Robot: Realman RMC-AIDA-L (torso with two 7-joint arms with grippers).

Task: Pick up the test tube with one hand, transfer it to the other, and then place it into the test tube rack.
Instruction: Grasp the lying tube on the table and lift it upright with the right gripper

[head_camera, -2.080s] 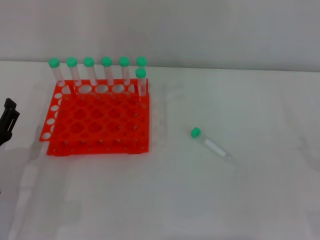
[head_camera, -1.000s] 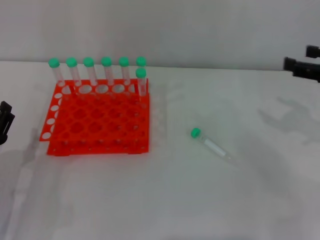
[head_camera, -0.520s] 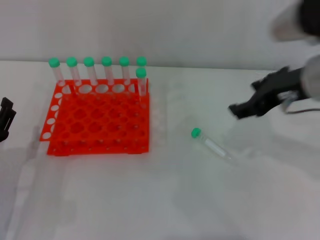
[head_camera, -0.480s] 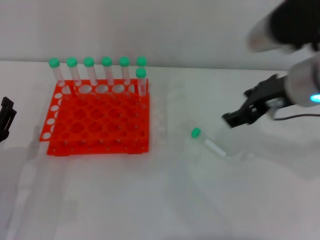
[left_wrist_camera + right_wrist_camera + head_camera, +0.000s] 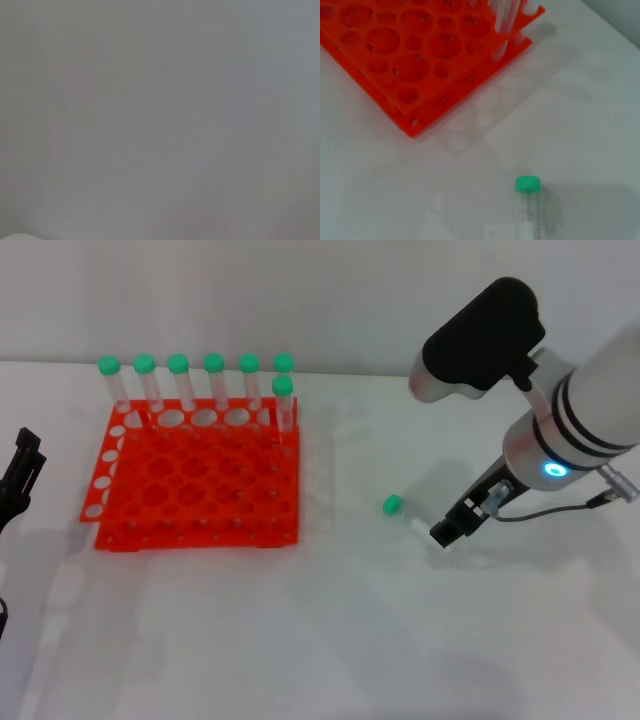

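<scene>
Item: test tube (image 5: 405, 514). Clear, green cap. Lies flat on the bench, right of centre, well apart from the rack; cap toward the rack, tapered tip toward the right edge and partly hidden under the gripper.

Item: right gripper (image 5: 448, 532). Black, on the blue-lit arm. Low over the tip end of the tube; its exact height over the bench cannot be told. Whether its fingers are spread or pressed together cannot be told; no grasp is evident, since the tube lies flat.

Item: left gripper (image 5: 18, 478). Black, at the left edge of the bench, just beside the rack's left side. Idle; finger state cannot be told.

Item: test tube rack (image 5: 190, 480). Orange-red, two-tier, left-rear part of the bench. Seven green-capped tubes (image 5: 195, 385) stand upright: six along its rear row, one in the next row at the right end.

Step in hand (judged): first pick-up, right arm.

Handling notes (judged): straddle the barrel across its length, near mid-body rather than at the narrow tip, as a smooth round tube may roll or squirt out. Close gently, lift straight. Leave the cap end free for the left gripper to take.
</scene>
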